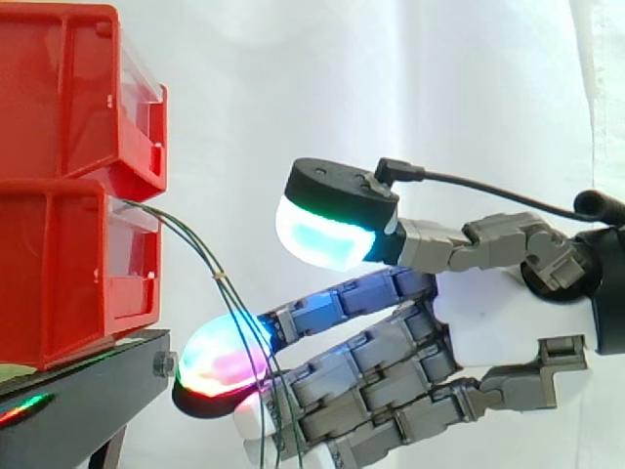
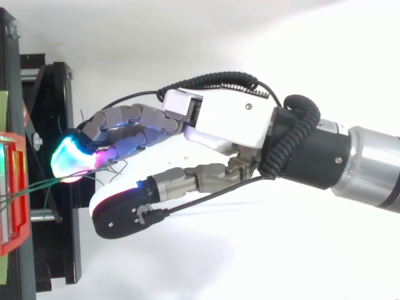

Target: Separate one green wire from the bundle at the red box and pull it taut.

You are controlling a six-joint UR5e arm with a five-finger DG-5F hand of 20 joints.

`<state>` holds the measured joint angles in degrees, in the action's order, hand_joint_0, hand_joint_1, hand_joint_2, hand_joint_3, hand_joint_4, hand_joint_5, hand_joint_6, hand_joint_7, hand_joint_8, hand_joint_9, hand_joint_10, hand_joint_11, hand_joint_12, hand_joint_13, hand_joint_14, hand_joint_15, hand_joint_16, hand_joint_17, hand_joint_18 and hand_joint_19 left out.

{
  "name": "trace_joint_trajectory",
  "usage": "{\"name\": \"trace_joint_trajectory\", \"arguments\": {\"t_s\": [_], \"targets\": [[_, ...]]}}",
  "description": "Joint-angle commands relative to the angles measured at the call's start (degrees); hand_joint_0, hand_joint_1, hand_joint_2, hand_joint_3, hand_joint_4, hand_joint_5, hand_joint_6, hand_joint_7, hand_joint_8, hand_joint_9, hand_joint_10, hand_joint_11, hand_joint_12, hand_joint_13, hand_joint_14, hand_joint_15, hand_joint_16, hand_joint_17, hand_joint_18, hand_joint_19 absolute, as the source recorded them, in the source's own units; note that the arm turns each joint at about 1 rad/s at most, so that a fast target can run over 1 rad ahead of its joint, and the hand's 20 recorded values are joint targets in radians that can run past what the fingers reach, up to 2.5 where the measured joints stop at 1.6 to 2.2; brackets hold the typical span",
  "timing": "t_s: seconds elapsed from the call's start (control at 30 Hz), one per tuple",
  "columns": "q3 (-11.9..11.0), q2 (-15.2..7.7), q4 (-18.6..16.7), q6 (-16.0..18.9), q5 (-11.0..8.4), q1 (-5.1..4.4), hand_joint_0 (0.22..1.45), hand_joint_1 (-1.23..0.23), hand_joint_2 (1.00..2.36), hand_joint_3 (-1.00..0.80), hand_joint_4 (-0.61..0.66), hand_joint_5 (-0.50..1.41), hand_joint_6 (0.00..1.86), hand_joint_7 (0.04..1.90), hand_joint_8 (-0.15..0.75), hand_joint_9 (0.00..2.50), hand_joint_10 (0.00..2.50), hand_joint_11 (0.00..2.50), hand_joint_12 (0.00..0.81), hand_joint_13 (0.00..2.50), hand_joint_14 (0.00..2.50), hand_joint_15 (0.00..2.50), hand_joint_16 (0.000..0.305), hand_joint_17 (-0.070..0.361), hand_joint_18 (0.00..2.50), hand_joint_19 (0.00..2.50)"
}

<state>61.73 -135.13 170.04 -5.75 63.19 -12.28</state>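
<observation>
Side view: shows the hand (image 1: 488,313) reaching in from the right toward the lower red box (image 1: 68,274), open, with fingers nearly straight and the thumb (image 1: 327,234) lifted well clear above them. Shows the green wires (image 1: 186,239) leaving the front of that box as a bundle, sloping down to the right, gathered at a small tie (image 1: 221,277), then dropping slack across the outstretched fingers just behind the glowing fingertip pad (image 1: 220,366). Gives no sign of one strand parted from the rest, nor of anything clamped. Places the upper red bin (image 1: 68,88) above and the black stand (image 1: 88,391) below, just beside the glowing fingertip.

Top view: confirms the open hand (image 2: 225,119), with the green wires (image 2: 37,185) running from the red box (image 2: 19,219) to the lit fingertip, and thin loose ends curling between fingers and thumb.

Hazards, as judged: risks, on closing now, catching several strands at once, though bunched less closely than at the tie, and so tautening the whole bundle rather than one wire. Risks also a thin strand slipping off the broad rounded pads, or the low fingers snagging on the stand edge. Calls for hooking one strand aside before any pinch.
</observation>
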Motion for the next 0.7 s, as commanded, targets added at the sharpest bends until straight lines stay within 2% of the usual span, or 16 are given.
{"name": "trace_joint_trajectory", "arguments": {"t_s": [0.0, 0.17, 0.4, 0.47, 0.5, 0.53, 0.67], "targets": [[0.1, 0.5, 0.6, -0.1, 0.00, 0.07, 0.56, -0.58, 1.00, -0.50, 0.19, -0.15, 0.50, 0.76, 0.226, 0.69, 0.00, 0.00, 0.277, 0.45, 0.00, 0.07, 0.037, 0.083, 0.36, 0.34], [-0.4, 0.5, 0.6, -0.2, 0.00, 0.16, 0.56, -0.60, 1.00, -0.50, 0.20, -0.15, 0.50, 0.77, 0.225, 0.69, 0.00, 0.00, 0.278, 0.45, 0.00, 0.07, 0.037, 0.084, 0.36, 0.34], [-0.6, 0.4, 0.0, -1.6, -0.26, -0.46, 0.56, -0.61, 1.00, -0.50, 0.20, -0.15, 0.50, 0.77, 0.227, 0.70, 0.00, 0.00, 0.276, 0.46, 0.00, 0.07, 0.038, 0.085, 0.36, 0.34], [-0.6, -0.2, -2.4, -3.5, -0.18, -0.64, 0.56, -0.61, 1.00, -0.50, 0.20, -0.15, 0.50, 0.77, 0.225, 0.69, 0.00, 0.00, 0.277, 0.46, 0.00, 0.08, 0.038, 0.085, 0.36, 0.34], [-0.6, -0.2, -2.4, -3.5, -0.18, -0.55, 0.56, -0.62, 1.00, -0.50, 0.20, -0.15, 0.50, 0.77, 0.224, 0.69, 0.00, 0.00, 0.276, 0.46, 0.00, 0.08, 0.038, 0.085, 0.36, 0.35], [-0.5, -0.7, -4.9, -3.8, -0.09, -0.55, 0.57, -0.62, 1.00, -0.50, 0.20, -0.15, 0.50, 0.77, 0.224, 0.69, 0.00, 0.00, 0.275, 0.46, 0.00, 0.08, 0.038, 0.085, 0.36, 0.35], [-0.5, -0.7, -5.6, -4.0, -0.26, -0.64, 0.57, -0.63, 1.00, -0.50, 0.20, -0.15, 0.50, 0.78, 0.222, 0.69, 0.00, 0.00, 0.274, 0.46, 0.00, 0.08, 0.038, 0.085, 0.36, 0.35]]}}
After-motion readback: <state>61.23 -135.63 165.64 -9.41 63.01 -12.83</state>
